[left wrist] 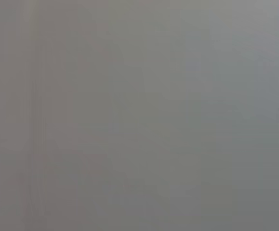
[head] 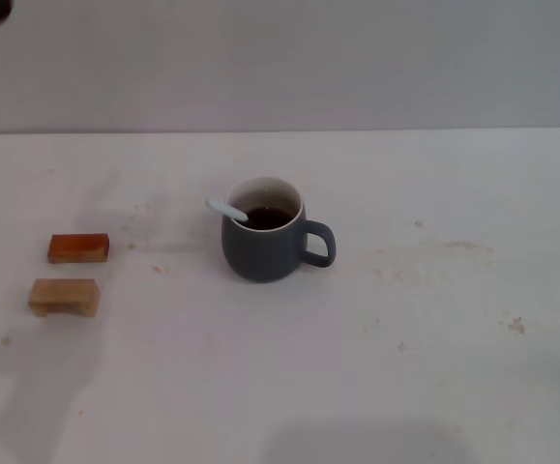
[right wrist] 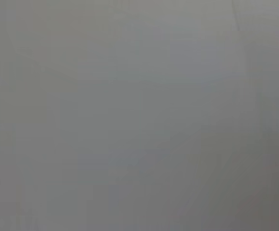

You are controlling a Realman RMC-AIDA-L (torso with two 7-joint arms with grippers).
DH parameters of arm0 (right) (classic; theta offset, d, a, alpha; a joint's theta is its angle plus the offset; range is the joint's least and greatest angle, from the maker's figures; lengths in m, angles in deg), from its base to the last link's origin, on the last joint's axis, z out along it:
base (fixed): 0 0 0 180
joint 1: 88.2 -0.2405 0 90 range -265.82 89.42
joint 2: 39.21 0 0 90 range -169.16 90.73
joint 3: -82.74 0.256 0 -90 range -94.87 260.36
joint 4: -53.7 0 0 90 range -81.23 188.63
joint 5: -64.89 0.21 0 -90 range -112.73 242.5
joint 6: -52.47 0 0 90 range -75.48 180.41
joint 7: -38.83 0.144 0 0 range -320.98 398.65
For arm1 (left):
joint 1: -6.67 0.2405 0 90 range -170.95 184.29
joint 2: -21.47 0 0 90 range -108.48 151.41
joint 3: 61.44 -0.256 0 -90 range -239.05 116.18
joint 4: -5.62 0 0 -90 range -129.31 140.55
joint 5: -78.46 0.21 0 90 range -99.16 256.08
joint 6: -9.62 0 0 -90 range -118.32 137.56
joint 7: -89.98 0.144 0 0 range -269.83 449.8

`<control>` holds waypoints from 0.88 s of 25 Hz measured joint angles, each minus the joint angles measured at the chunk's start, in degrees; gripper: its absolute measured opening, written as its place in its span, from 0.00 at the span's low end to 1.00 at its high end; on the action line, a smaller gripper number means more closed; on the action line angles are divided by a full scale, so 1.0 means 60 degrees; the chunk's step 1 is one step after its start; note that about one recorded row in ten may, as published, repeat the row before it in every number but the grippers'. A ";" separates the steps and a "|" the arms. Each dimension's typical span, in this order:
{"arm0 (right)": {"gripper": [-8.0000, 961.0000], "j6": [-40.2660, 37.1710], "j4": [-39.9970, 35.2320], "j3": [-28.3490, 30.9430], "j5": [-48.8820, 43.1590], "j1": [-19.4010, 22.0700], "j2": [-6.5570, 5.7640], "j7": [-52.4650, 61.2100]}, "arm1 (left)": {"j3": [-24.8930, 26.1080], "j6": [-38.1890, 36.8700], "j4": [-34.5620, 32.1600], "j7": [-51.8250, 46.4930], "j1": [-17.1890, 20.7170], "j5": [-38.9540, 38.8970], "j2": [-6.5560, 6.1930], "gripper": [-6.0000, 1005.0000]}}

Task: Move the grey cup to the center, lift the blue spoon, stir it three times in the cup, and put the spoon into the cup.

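I am looking down at the worktop [head: 376, 387] and seeing the grey cup [head: 263, 246] standing upright near the middle, its handle pointing toward my right side. The blue spoon [head: 227, 210] is already resting inside it, bowl down in the dark liquid, with its pale handle leaning over the rim on the side away from the cup handle, toward my left and slightly away from me; its long axis is running tilted from the liquid up and out to that side. Two small wooden blocks [head: 71, 273] are lying well apart from the cup at my left. Neither pincer is showing on the worktop, and both wrist cameras are giving only blank grey, so I cannot tell whether either one is apart or together. A dark shape at the top left corner is possibly part of the left arm, which would make it the nearer one. I am judging the task as finished.
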 joint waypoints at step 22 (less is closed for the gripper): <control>0.01 0.0180 -0.0185 -0.0430 -0.0007 -0.0700 -0.0013 -0.0073 | 0.2276 -0.5238 -1.1823 -0.2289 -0.2917 -0.0914 0.0196 0.65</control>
